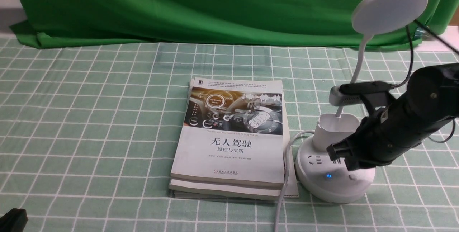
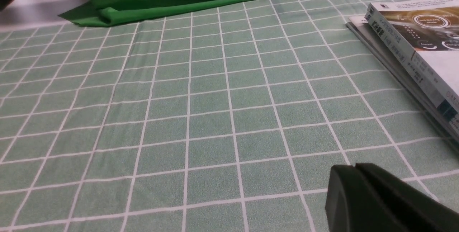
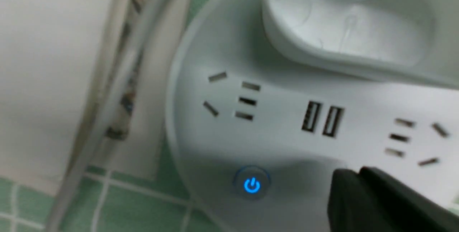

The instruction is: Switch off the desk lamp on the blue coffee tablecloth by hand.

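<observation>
Right hand (image 3: pixel 353 176), fingers pressed shut, hovers close over the desk lamp (image 1: pixel 321 185) base, beside its blue-lit power button (image 3: pixel 252 185). Lamp stands on the blue coffee tablecloth (image 1: pixel 89 135), just right of stacked books (image 1: pixel 233 135). Left hand (image 2: pixel 356 169) is likewise closed.

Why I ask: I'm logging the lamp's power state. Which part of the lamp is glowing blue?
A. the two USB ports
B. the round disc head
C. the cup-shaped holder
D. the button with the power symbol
D: in the right wrist view the power button on the base of the desk lamp shows a lit blue symbol, while the USB ports and the cup-shaped holder show no light.
</observation>
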Tool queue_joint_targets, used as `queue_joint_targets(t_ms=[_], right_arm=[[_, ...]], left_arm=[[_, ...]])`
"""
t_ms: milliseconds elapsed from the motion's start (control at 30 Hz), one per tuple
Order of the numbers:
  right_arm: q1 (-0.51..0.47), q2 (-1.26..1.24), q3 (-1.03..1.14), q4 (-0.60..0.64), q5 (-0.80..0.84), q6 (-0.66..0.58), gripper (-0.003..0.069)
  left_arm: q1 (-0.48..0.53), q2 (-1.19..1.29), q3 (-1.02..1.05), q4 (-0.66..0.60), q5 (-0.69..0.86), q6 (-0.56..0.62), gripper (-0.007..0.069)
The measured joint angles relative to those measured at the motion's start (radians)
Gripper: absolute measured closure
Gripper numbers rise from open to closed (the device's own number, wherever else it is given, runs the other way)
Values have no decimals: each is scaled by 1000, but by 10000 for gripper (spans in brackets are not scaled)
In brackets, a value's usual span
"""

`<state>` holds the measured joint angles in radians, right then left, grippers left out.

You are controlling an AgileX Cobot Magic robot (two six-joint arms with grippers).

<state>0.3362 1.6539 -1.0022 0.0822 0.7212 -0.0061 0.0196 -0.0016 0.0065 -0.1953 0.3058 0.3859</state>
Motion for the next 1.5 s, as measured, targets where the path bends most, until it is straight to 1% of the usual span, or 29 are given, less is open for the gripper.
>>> queue_joint_targets(t_ms=[200, 333, 400, 567, 700, 800, 1100, 1200, 1267, 1300, 1333, 1367, 1500], right_arm=[[0, -100, 1, 0, 45, 0, 622], [0, -229, 31, 0, 58, 6, 622], [0, -353, 87, 0, 61, 6, 622], [0, -562, 209, 0, 74, 6, 620], [0, -706, 279, 0, 84, 58, 615], [0, -801, 301, 0, 86, 91, 613], [0, -973, 309, -21, 59, 93, 601], [0, -1011, 334, -45, -11, 92, 613], [-20, -1070, 403, -74, -117, 92, 630], [-47, -1110, 463, -82, -176, 91, 630], [-58, -1125, 473, -82, -195, 91, 630], [-99, -1190, 554, -89, -272, 90, 628], [-203, -1352, 765, -93, -447, 90, 624]], left_arm=[[0, 0, 0, 0, 0, 0, 624], [0, 0, 0, 0, 0, 0, 624], [0, 0, 0, 0, 0, 0, 624], [0, 0, 0, 0, 0, 0, 624], [0, 0, 0, 0, 0, 0, 624], [0, 0, 0, 0, 0, 0, 624], [0, 0, 0, 0, 0, 0, 624], [0, 0, 0, 0, 0, 0, 624], [0, 0, 0, 0, 0, 0, 624], [0, 0, 0, 0, 0, 0, 624], [0, 0, 0, 0, 0, 0, 624], [0, 0, 0, 0, 0, 0, 624], [0, 0, 0, 0, 0, 0, 624]])
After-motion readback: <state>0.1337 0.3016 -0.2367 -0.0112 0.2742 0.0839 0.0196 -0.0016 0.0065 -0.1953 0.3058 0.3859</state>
